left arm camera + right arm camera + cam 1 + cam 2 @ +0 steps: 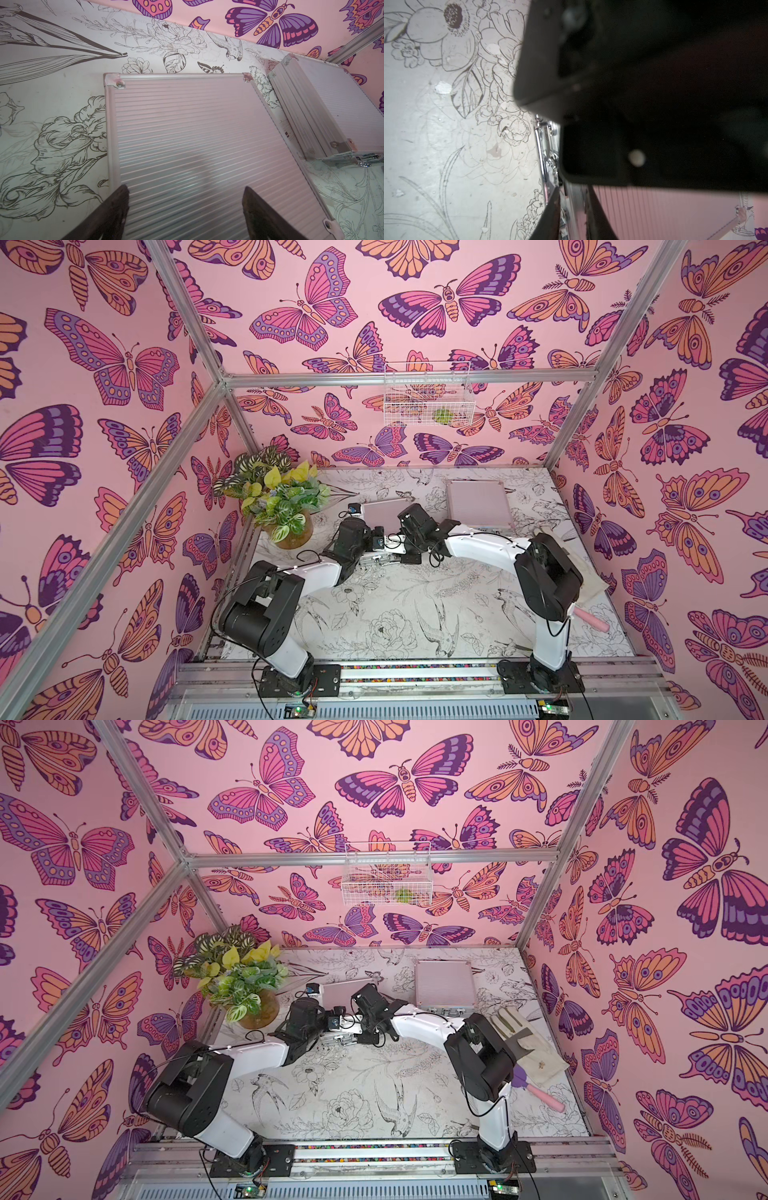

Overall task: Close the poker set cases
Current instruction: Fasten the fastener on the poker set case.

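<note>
Both poker set cases sit on the floral worktop. The nearer case lies mid-worktop under your two wrists. The farther case sits towards the back right, just beside it but not touching.

From the left wrist, the farther case looks fully shut, its chrome latches facing your side. That orientation suits you, as the fastenings are on the reachable edge.

Your left pincer stands wide open and holds nothing. Its fingers are spread over the ribbed lid of the nearer case. I read that as a steadying post, ready to press the lid flat while the other arm works the front edge.

Your right pincer has its fingers close together, straddling the silver front rim just by a chrome latch. You can't tell from here whether they have actually bitten on the metal. A dark, blurred body, probably the other arm, blocks most of that view.

The lid appears down, but no view shows whether it is latched, so treat the nearer case as unfastened.

For writing, there is only a small pale label on the farther case's side wall, too small to read, and no brand shows.

The potted plant, the glove and the pink-handled tool lie well clear of your work.
</note>
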### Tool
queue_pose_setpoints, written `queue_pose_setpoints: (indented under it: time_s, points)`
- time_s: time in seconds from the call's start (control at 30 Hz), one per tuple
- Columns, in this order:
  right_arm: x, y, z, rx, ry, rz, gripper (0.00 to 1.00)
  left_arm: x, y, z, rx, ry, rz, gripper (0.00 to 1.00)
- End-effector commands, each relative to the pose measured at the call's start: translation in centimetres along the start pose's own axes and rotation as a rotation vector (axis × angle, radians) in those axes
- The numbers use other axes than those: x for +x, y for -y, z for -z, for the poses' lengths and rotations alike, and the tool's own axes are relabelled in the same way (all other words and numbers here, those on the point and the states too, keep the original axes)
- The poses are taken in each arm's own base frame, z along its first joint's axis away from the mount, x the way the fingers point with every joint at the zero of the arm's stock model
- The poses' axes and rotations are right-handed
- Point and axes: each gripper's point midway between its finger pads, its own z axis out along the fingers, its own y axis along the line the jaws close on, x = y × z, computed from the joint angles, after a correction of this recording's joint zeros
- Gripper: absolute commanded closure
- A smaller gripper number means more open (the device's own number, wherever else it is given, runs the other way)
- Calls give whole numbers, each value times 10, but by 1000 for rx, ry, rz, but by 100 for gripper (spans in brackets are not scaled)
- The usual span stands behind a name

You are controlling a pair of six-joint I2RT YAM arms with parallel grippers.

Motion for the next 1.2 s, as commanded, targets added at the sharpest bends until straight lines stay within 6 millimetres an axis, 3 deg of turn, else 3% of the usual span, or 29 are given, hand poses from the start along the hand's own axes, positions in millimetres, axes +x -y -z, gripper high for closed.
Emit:
queue_pose_setpoints:
  time_s: [0.0,0.4,0.57,0.9,1.03,1.07,1.17]
  points:
    - [76,-39,-28,-142,-239,-94,78,102,-52,11,-178,-346,1,14]
    - [51,25,-5,31,-67,-262,76,100,-52,10,-180,-354,-15,14]
    - [46,31,2,46,-43,-268,59,98,-51,10,-180,-355,-19,14]
    - [42,37,16,127,16,-324,45,89,-46,8,-160,-346,-43,13]
    - [40,50,28,204,30,-368,37,75,-37,6,-130,-321,-81,11]
    - [40,53,33,220,39,-384,36,71,-36,6,-127,-314,-88,1]
    - [39,61,47,257,76,-442,28,53,-28,7,-107,-279,-115,0]
